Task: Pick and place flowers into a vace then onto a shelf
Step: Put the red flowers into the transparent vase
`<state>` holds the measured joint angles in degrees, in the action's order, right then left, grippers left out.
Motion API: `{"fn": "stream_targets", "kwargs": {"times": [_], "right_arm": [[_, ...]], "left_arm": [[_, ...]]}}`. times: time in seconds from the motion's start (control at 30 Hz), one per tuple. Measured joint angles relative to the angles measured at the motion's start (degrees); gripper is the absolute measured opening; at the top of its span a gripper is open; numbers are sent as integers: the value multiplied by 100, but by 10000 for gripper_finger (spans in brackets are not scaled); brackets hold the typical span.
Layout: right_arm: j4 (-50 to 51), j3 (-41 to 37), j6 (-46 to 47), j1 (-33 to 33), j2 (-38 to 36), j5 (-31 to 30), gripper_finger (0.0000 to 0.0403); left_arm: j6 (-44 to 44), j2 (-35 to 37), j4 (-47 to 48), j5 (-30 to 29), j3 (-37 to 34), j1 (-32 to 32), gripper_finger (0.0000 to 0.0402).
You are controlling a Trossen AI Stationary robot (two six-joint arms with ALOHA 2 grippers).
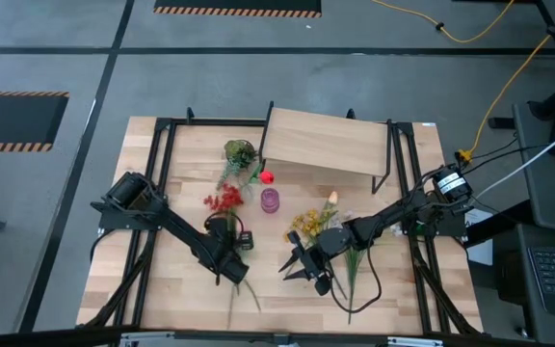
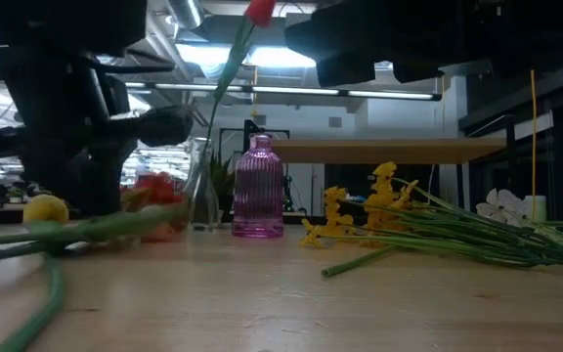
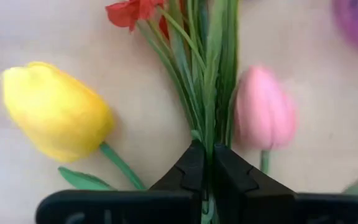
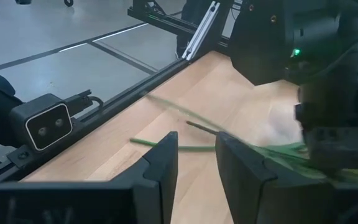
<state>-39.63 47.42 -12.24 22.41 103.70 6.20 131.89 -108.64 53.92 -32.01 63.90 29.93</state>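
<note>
Only the left wrist view shows the left gripper [image 3: 207, 177] pinching green stems [image 3: 211, 93].

Lying on the wooden tabletop [image 1: 162, 280]: red flowers [image 1: 222, 200], yellow flowers [image 1: 306, 223]. Sitting between them, pink vase [image 1: 271, 200]. Standing behind, shelf [image 1: 326, 143]. Hovering low over stems near the red blossoms, left gripper [image 1: 231, 241]. Hanging near front edge, right gripper [image 1: 302, 265].

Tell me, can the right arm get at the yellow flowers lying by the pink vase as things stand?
Probably yes. The right gripper hovers open and empty over green stems, and the yellow flowers lie close by with nothing in the way. The left gripper is shut on other stems, clear of that path.
</note>
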Motion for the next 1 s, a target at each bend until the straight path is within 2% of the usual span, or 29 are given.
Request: {"fn": "stream_targets", "kwargs": {"times": [0.2, 0.53, 0.67, 0.8, 1.0], "right_arm": [[105, 0, 38, 0, 2, 0, 113], [144, 0, 149, 2, 2, 0, 113], [142, 0, 149, 2, 2, 0, 113], [141, 0, 149, 2, 2, 0, 113], [140, 0, 149, 2, 2, 0, 113]], "left_arm": [[37, 123, 47, -523, 0, 162, 7], [-70, 720, 132, -1658, 4, 729, 7], [-74, 780, 132, -1615, 4, 868, 7], [-67, 780, 129, -1314, 4, 945, 9], [-164, 780, 131, -1372, 6, 957, 21]]}}
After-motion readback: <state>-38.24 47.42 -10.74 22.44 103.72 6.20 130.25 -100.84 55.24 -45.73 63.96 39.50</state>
